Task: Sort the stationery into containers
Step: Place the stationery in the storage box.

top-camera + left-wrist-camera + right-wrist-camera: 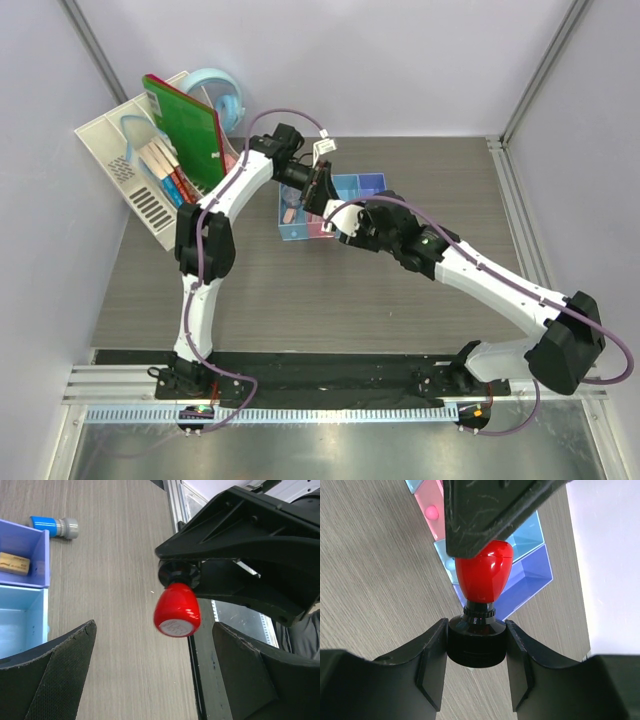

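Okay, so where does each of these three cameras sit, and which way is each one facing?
Top external: above and behind the bases, facing down at the table; left arm and right arm show whole, meeting at the bins.
Left wrist: on the left arm, facing down past the open left gripper; red-and-black cylinder ahead.
Right wrist: on the right arm, facing along the right gripper, shut on that cylinder's black end.
Shared: both wrist views show the cylinder and the violet-blue bin.
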